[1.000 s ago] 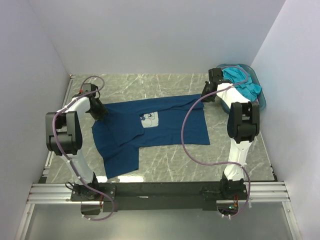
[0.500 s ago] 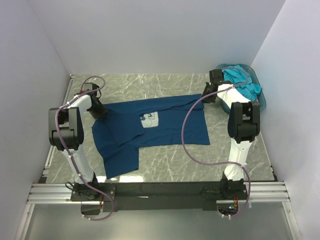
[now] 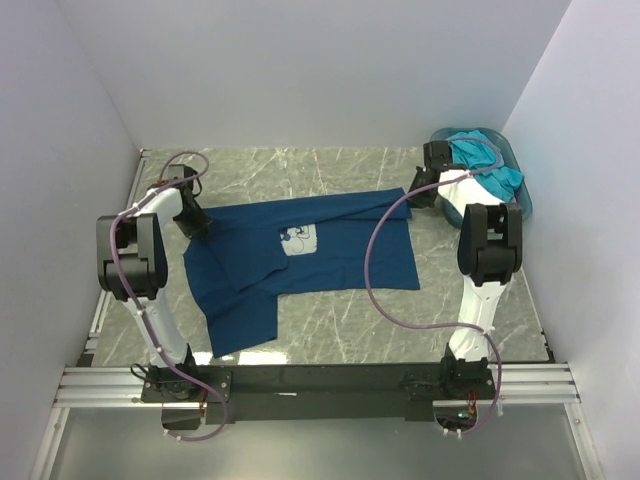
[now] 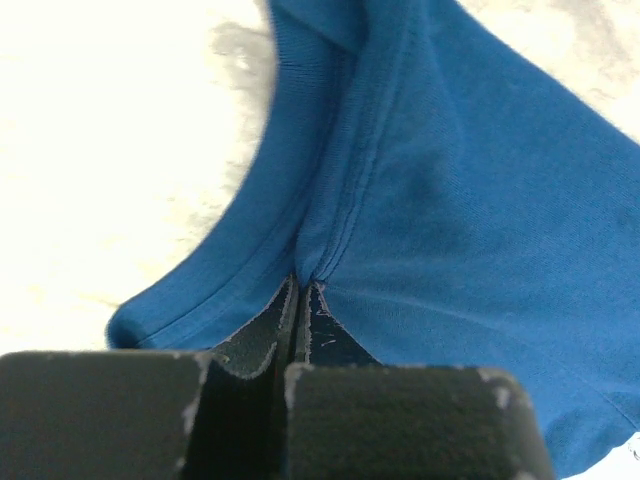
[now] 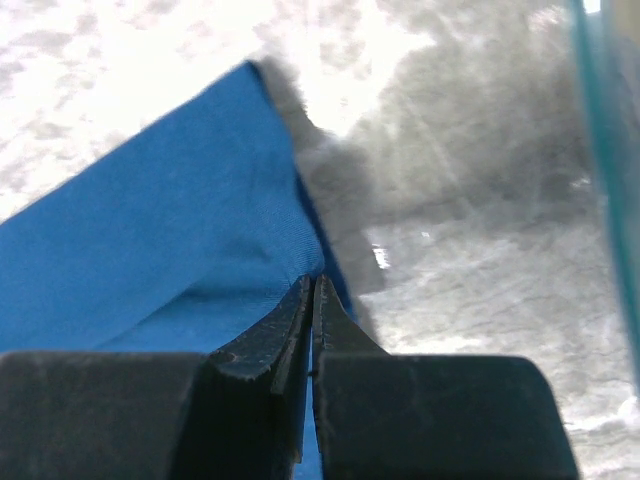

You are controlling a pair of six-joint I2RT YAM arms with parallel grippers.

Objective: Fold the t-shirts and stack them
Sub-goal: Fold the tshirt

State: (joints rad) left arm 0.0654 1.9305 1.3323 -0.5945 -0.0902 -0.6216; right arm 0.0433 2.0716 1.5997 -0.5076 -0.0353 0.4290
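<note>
A: Navy t-shirt point(image 3: 330, 255), where was it?
B: Spread flat mid-table point(image 3: 340, 325), white print point(image 3: 298, 238) facing up, one part hanging toward the lower left of the top view.
A: Left hand?
B: My left hand point(image 4: 300, 292) was pinched tight on a ridge of that shirt, right by a stitched seam, at its left edge in the top view.
A: Right hand?
B: My right hand point(image 5: 312, 285) was closed to a slit on the shirt's upper right corner, cloth between the tips.
A: Anything else?
B: Turquoise t-shirt point(image 3: 485, 165) heaped in the teal basket point(image 3: 524, 203), upper right, near my right hand.
</note>
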